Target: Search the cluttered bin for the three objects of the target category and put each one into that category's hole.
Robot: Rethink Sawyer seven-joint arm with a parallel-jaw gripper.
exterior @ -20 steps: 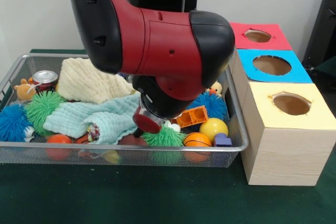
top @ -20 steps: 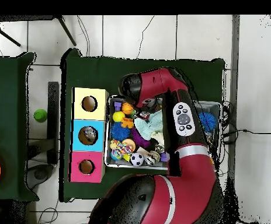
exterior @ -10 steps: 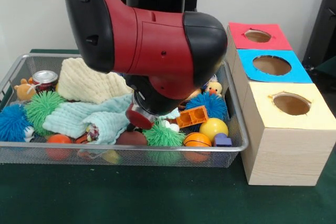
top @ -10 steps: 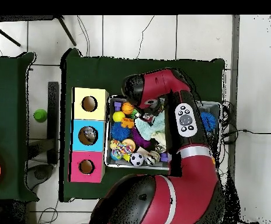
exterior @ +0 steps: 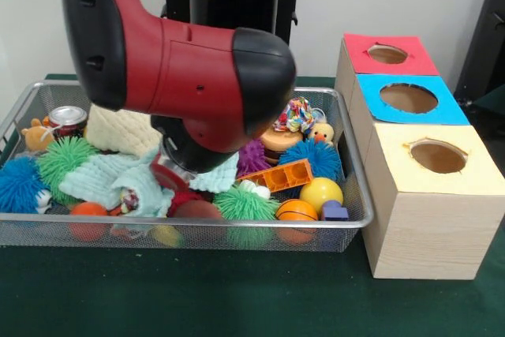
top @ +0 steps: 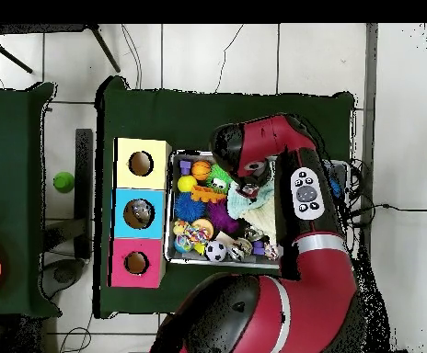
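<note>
While the red and black arm [exterior: 173, 61] bends low over the wire bin [exterior: 347, 222] on the green-covered desk [exterior: 237, 297], its end effector is buried among pale cloths [exterior: 118, 175] at the bin's middle; whether it is open, closed or holding anything cannot be told from either view. Toys crowd the bin around it: a yellow ball [exterior: 321, 192], a small basketball [exterior: 297, 211], an orange block [exterior: 278, 175], a green spiky ball [exterior: 246, 204], a blue spiky ball [exterior: 20, 183] and a tin can [exterior: 68, 118]. Just beside the bin stand three boxes with holes, topped yellow [exterior: 436, 155], blue [exterior: 409, 98] and red [exterior: 388, 54]. From overhead, something grey lies inside the blue box's hole [top: 140, 213].
</note>
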